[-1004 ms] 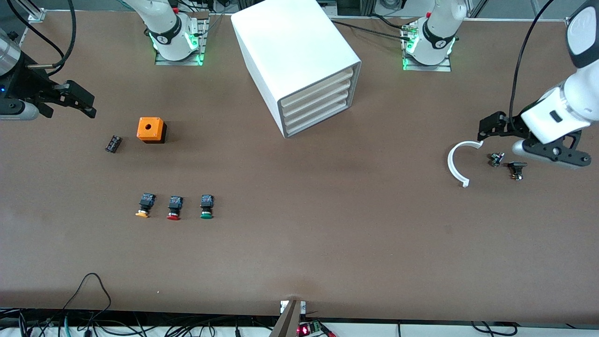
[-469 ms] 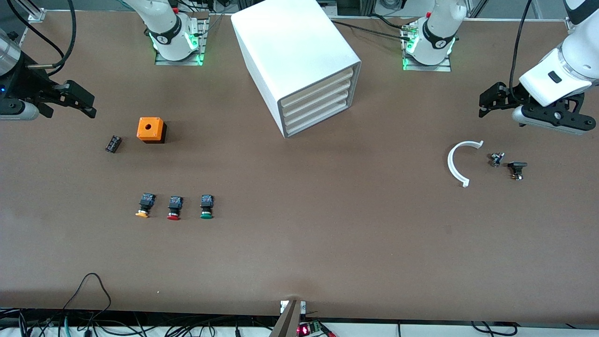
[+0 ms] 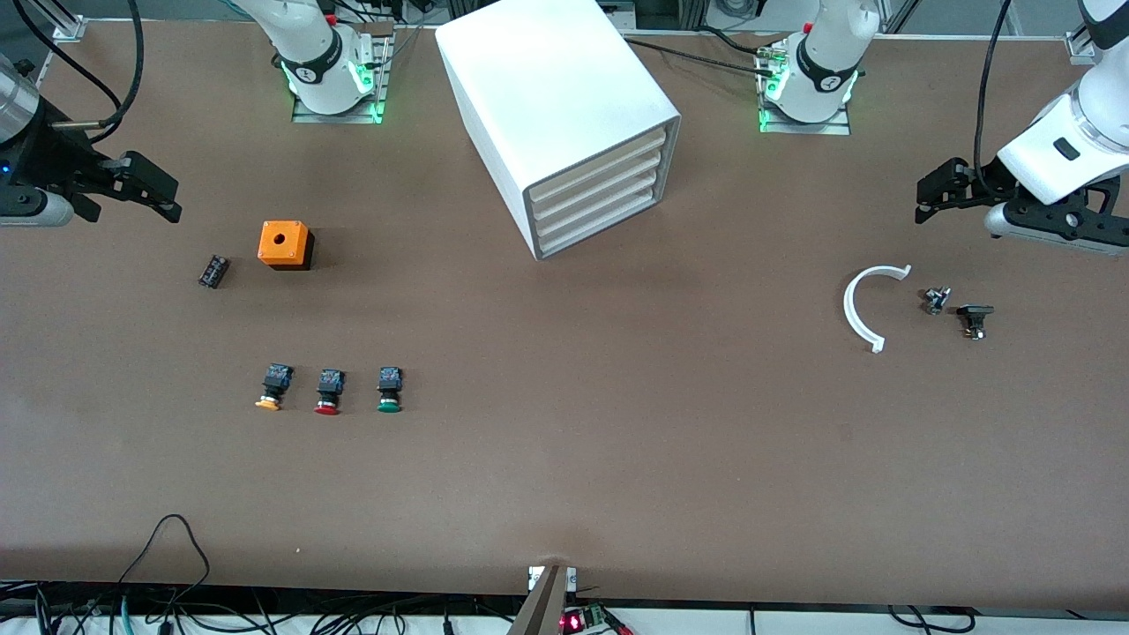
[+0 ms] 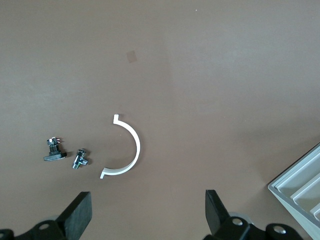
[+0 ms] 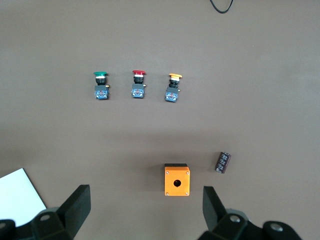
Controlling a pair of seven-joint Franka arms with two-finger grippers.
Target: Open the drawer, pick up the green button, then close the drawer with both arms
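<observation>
The white cabinet (image 3: 556, 115) stands mid-table between the two arm bases, and every drawer (image 3: 593, 187) in its stack of four sits flush — none pulled out. The green-capped button (image 3: 389, 389) lies on the table (image 3: 617, 441), nearer the front camera than the cabinet and toward the right arm's end, beside the red-capped button (image 3: 328, 392) and the orange-capped button (image 3: 274, 386). The left gripper (image 3: 948, 183) hangs open and empty over the table at the left arm's end, near a white curved clip (image 3: 863, 306). The right gripper (image 3: 145, 188) — also spread wide, holding nothing — hovers over the table near an orange box (image 3: 284, 244).
</observation>
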